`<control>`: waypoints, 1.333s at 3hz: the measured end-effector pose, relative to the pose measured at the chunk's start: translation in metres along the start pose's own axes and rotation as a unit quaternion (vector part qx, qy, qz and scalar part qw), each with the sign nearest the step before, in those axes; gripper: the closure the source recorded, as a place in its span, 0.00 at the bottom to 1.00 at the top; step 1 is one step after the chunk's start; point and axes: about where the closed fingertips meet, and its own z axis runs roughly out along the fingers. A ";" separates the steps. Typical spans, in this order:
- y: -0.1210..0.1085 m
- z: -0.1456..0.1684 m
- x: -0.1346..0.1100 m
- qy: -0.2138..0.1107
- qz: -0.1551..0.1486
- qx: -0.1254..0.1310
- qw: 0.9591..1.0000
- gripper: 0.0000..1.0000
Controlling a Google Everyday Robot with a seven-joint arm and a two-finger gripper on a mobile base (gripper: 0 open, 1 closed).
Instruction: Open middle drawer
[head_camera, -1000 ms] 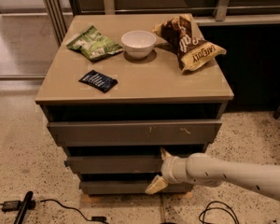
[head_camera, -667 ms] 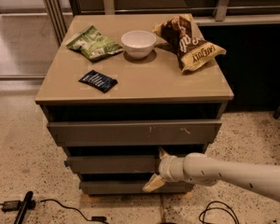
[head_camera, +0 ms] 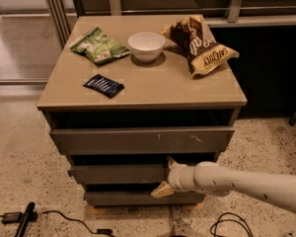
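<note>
The middle drawer (head_camera: 118,174) is the medium plain grey-brown front between the larger scratched top front (head_camera: 138,140) and the narrow bottom front (head_camera: 128,198). My gripper (head_camera: 164,176) comes in from the right on a white arm and sits at the right part of the middle front. Its fingers are spread: the upper fingertip (head_camera: 170,161) is above the front's top edge and the lower fingertip (head_camera: 160,190) is below its bottom edge. The arm hides the right end of the middle front.
On the cabinet top (head_camera: 153,90) lie a green snack bag (head_camera: 98,46), a white bowl (head_camera: 146,45), a brown chip bag (head_camera: 200,46) and a dark blue packet (head_camera: 103,85). Cables (head_camera: 227,225) and a black tool (head_camera: 24,220) lie on the speckled floor.
My gripper has crept slightly left along the middle drawer front. The drawers and the items on top have not visibly moved.
</note>
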 end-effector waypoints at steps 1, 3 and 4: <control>0.000 0.000 0.000 0.000 0.000 0.000 1.000 0.42; 0.001 -0.014 -0.003 0.001 -0.001 -0.002 1.000 0.96; -0.001 -0.018 -0.004 0.001 -0.001 -0.002 1.000 1.00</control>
